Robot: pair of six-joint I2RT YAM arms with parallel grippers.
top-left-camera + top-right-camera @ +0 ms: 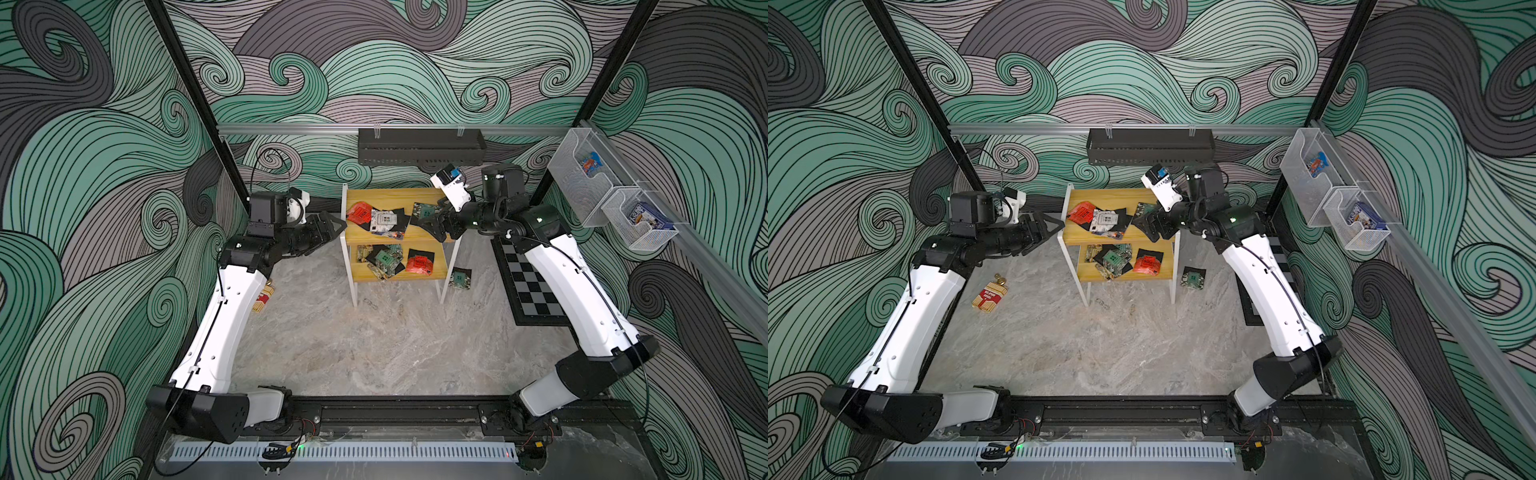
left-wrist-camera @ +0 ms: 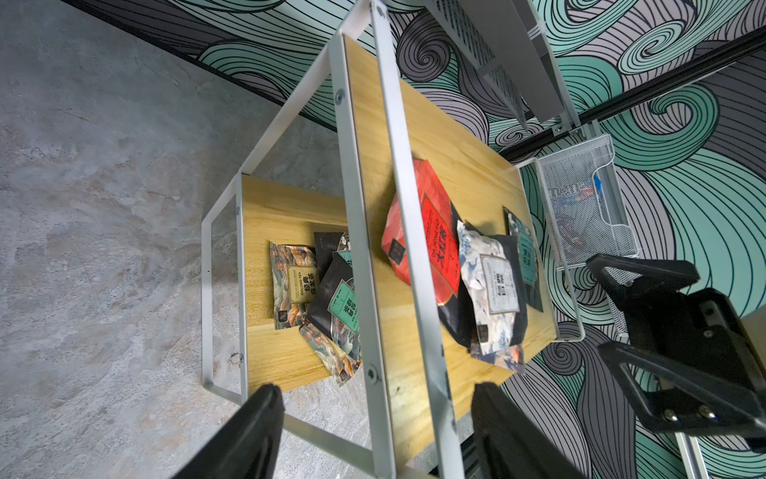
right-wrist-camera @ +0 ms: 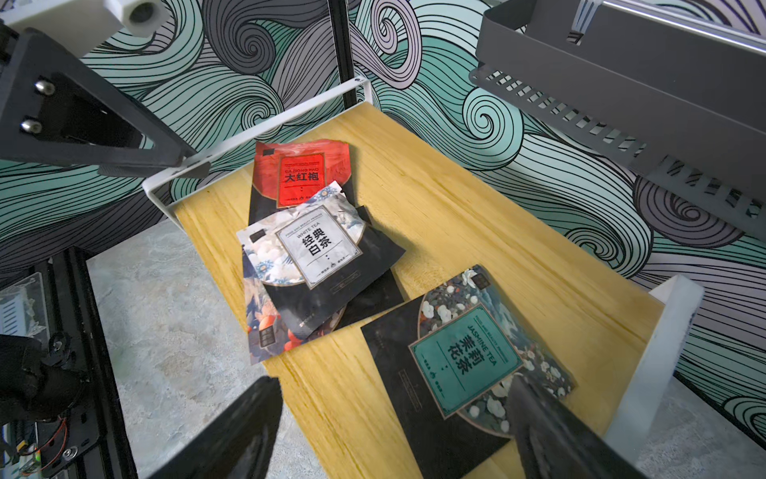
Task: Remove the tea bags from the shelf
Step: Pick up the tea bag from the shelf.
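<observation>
Right wrist view: right gripper (image 3: 393,383) open, empty, above jasmine tea sachet (image 3: 464,356) on shelf (image 3: 456,215); left gripper (image 1: 336,231) open beside shelf.

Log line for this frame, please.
left gripper open, beside shelf | right gripper open, over jasmine bag | one bag on table | other bags on shelf

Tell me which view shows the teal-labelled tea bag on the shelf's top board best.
The right wrist view: the teal-labelled tea bag lies close and flat, its label readable. Both top views show it small, right beside the right gripper. The left wrist view shows it foreshortened and small.
</observation>
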